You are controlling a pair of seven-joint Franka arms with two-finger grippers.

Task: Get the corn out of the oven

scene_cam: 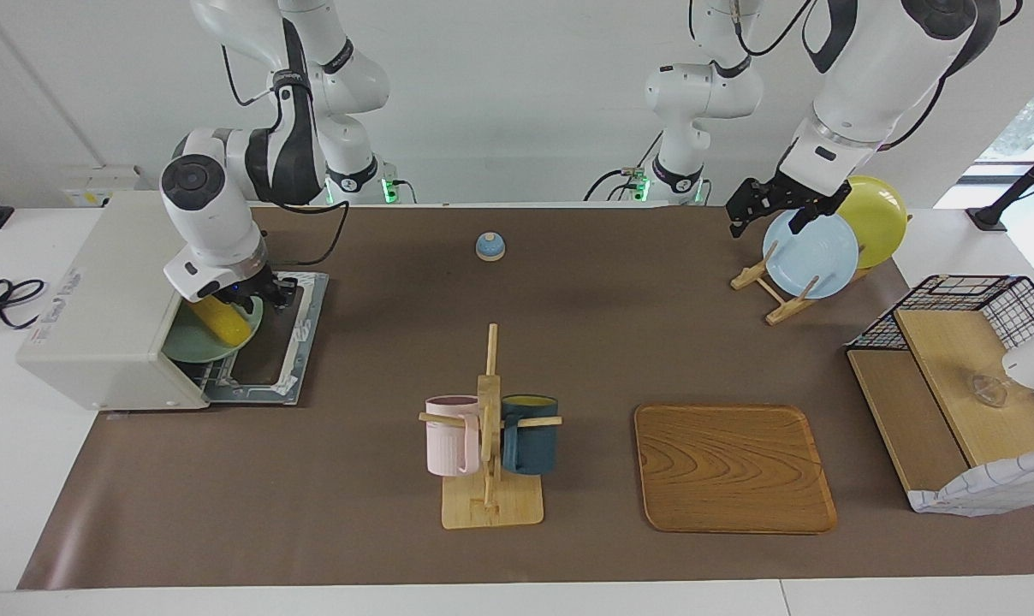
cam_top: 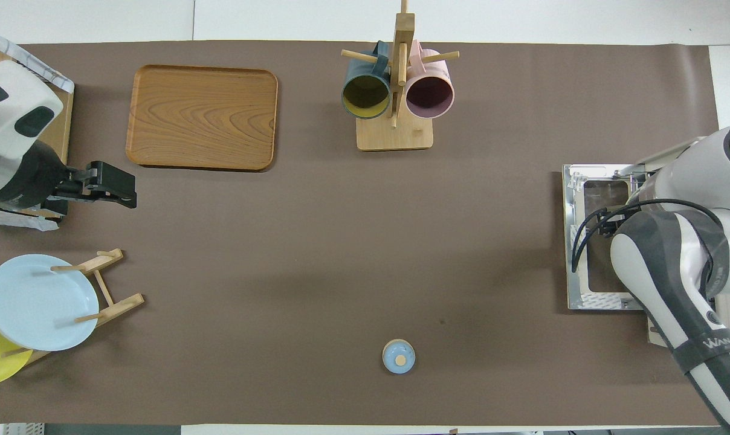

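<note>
The off-white oven (scene_cam: 98, 299) stands at the right arm's end of the table, its door (scene_cam: 288, 342) folded down flat. In its mouth the yellow corn (scene_cam: 223, 322) lies on a green plate (scene_cam: 190, 346) on the wire rack. My right gripper (scene_cam: 256, 298) is down at the oven's mouth, right over the corn's upper end, which it hides. In the overhead view my right arm covers the corn and only the open door (cam_top: 573, 241) shows. My left gripper (scene_cam: 774, 214) waits open and empty, raised by the plate rack; it also shows in the overhead view (cam_top: 126, 192).
A plate rack (scene_cam: 778, 295) holds a light blue plate (scene_cam: 812, 257) and a yellow plate (scene_cam: 881, 218). A mug tree (scene_cam: 490, 445) with a pink mug and a dark blue mug stands mid-table beside a wooden tray (scene_cam: 731, 466). A small blue dome (scene_cam: 490, 246) sits near the robots. A wire shelf (scene_cam: 953, 376) stands at the left arm's end.
</note>
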